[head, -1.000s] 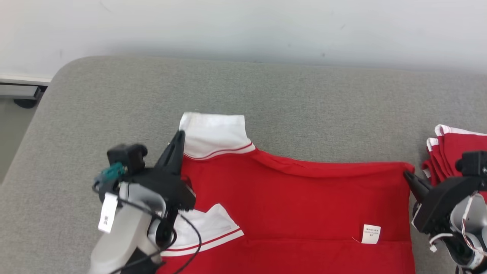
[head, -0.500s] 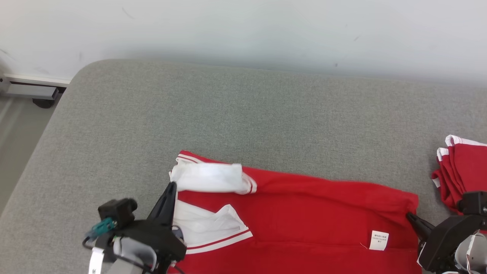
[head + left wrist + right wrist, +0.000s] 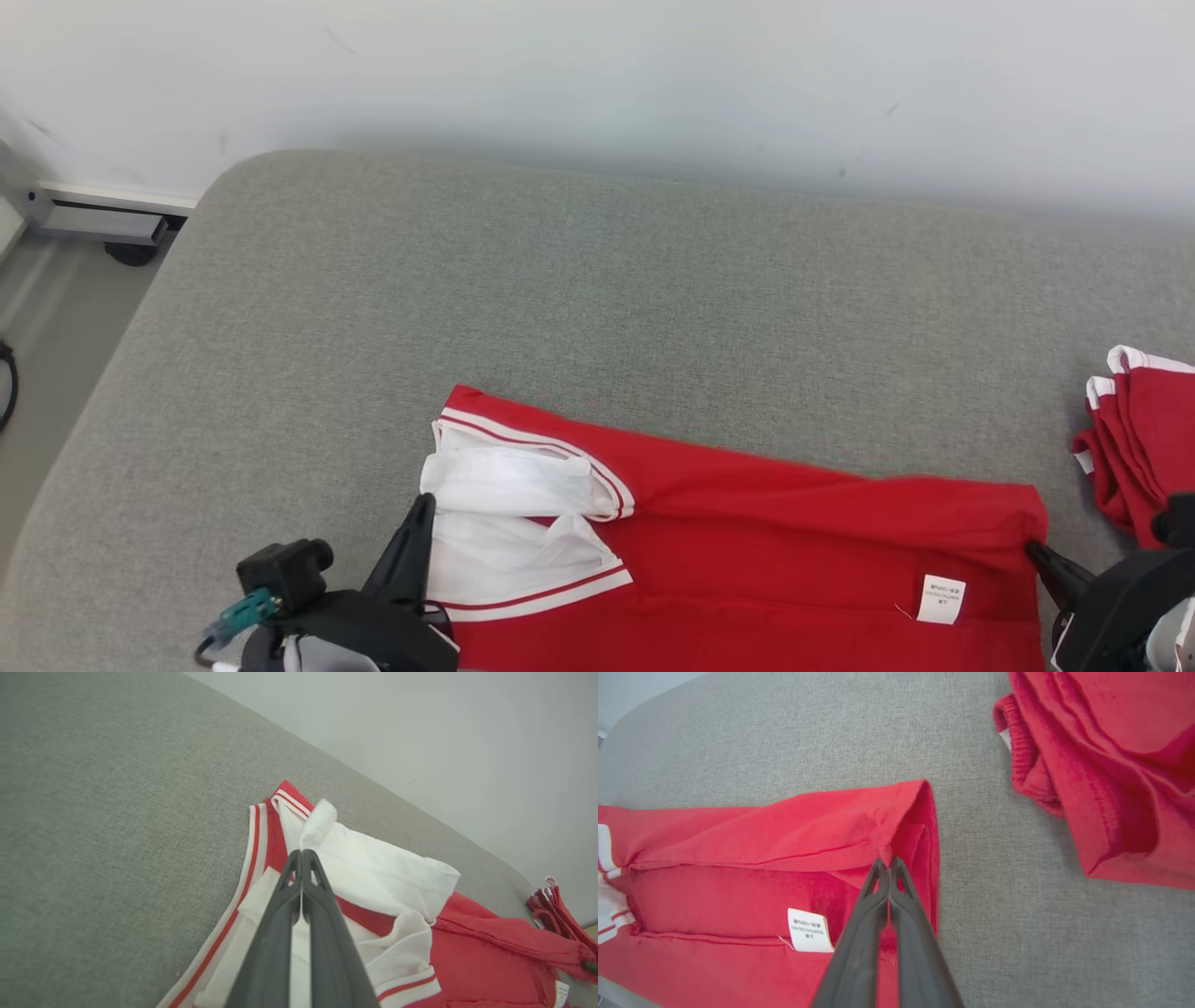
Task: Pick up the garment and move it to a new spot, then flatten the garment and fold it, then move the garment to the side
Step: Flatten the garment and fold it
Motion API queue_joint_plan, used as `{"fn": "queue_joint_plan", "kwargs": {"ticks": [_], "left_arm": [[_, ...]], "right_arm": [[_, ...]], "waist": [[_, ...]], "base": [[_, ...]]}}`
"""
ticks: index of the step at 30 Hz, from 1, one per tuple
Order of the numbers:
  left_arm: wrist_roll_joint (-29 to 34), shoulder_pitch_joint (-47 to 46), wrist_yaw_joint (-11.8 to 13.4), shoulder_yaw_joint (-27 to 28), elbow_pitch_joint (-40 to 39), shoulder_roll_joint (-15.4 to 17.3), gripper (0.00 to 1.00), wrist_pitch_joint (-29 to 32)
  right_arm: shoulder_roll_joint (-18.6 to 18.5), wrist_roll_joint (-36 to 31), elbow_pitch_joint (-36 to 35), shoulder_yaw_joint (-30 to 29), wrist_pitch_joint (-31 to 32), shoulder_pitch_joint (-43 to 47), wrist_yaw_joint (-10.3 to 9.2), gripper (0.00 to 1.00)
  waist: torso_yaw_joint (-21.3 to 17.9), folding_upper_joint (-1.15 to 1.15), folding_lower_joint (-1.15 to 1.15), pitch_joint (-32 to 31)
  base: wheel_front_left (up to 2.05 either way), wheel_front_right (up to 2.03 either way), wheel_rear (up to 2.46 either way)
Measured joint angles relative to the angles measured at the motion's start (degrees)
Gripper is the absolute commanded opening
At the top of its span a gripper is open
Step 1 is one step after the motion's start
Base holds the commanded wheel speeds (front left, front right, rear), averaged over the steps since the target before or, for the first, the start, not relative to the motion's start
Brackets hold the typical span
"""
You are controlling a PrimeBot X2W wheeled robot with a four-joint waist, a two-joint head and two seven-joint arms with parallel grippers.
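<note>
Half-folded red garment (image 3: 794,551) with white striped sleeves lies on grey cushion (image 3: 597,299), near front edge. At its left end, left gripper (image 3: 301,854) is pinched tight on white sleeve fabric. At its right end, right gripper (image 3: 888,861) is closed on the red hem corner, white label (image 3: 809,936) beside. Well apart at far right, pile of red garments (image 3: 1144,439).
</note>
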Motion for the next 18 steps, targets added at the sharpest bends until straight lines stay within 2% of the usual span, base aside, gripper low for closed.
{"fn": "queue_joint_plan", "kwargs": {"ticks": [5,18], "left_arm": [[-1.5,2.1,0.0,1.5,-1.6,0.6,0.0,0.0],[-1.9,5.3,0.0,0.1,-2.5,0.6,0.0,1.2]], "right_arm": [[0.0,0.4,-1.7,-0.4,-0.3,1.9,0.0,0.0],[0.4,0.7,-2.9,0.0,0.1,6.6,-0.04,0.0]], "waist": [[0.3,0.01,0.0,-0.4],[0.1,0.01,0.0,-0.7]], "base": [[0.0,0.0,0.0],[0.0,0.0,0.0]]}}
